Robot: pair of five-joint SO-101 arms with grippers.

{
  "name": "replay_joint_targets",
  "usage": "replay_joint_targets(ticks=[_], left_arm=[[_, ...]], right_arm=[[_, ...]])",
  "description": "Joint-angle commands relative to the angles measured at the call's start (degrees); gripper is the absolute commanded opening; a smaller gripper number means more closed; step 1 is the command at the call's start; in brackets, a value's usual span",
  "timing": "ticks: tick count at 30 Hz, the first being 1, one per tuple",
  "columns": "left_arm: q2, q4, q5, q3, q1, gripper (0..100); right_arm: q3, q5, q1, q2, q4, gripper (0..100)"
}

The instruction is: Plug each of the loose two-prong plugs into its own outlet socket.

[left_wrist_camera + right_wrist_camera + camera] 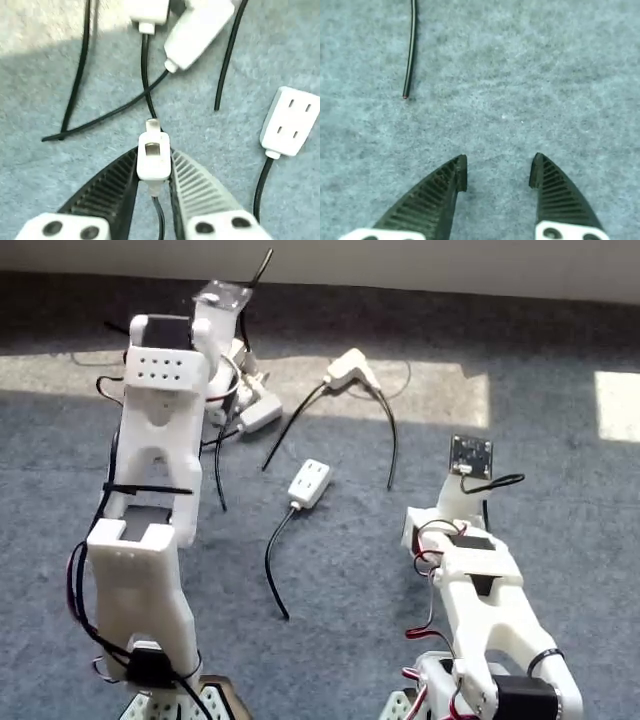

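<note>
Quick note from my teleop session. The left gripper was clamped narrow on a white two-prong plug, gripping the sides of its body. The prongs poked straight out past the fingertips and the plug's black cord trailed back between the fingers. The socket I judged it should go into was the white multi-outlet block, lying off to one side of the tool with its slots facing up (in the overhead view it's the block out on the carpet between the two arms). Two more white cord ends lay straight ahead of the tips, beyond a crossing of black cables.

The right gripper sat part open down on bare grey carpet, holding nothing, with just a loose black cable end out ahead of it.

My take on doing this step well:
- Swing the wrist toward the block and square the prongs to one pair of slots before pushing.
- That block looked loose on the carpet, so I figured it would scoot away under pressure. Bringing the free right gripper over to pin it seemed smart.
- Push in line with the prongs and go slowly, or the plug might slip back in the grip.
</note>
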Motion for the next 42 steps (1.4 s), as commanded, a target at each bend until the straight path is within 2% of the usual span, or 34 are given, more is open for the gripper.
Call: replay_joint_targets(ticks=[1, 4, 10, 12, 17, 25, 28, 35, 38, 42], left_arm=[[-2.68, 1.58, -0.35, -9.45, 0.40, 0], [-7.60, 1.67, -0.35, -4.00, 3.56, 0], [-27.12, 0.97, -0.18, 16.22, 13.41, 0], [-34.24, -2.99, -0.09, 23.52, 14.20, 0], [-52.88, -20.57, -0.09, 49.45, 13.23, 0], [-79.16, -58.90, 0.09, 93.76, 13.41, 0], [-85.67, -69.54, 3.08, 104.57, 14.46, 0], [-96.57, -95.38, 21.98, 123.03, 15.69, 0], [-99.38, -103.82, 21.71, 129.36, 18.68, 0], [-102.37, -113.58, 16.26, 136.92, 23.87, 0]], right_arm=[[-0.31, -0.18, -0.48, -1.54, -1.01, 21.0], [-0.31, -0.18, -0.48, -1.54, -1.01, 21.0], [-0.31, -0.18, -0.48, -1.54, -1.01, 21.0], [-0.31, -0.18, -0.48, -1.54, -1.01, 21.0], [-0.31, -0.18, -0.48, -1.54, -1.01, 21.0], [-0.31, -0.18, -0.48, -1.54, -1.01, 21.0], [-0.31, -0.18, -0.48, -1.54, -1.01, 21.0], [-0.48, -0.18, -0.31, -1.54, -1.01, 21.0], [-0.48, -0.18, -0.13, -2.07, -1.01, 21.0], [-1.89, -0.53, -1.01, -2.24, -1.19, 21.0]])
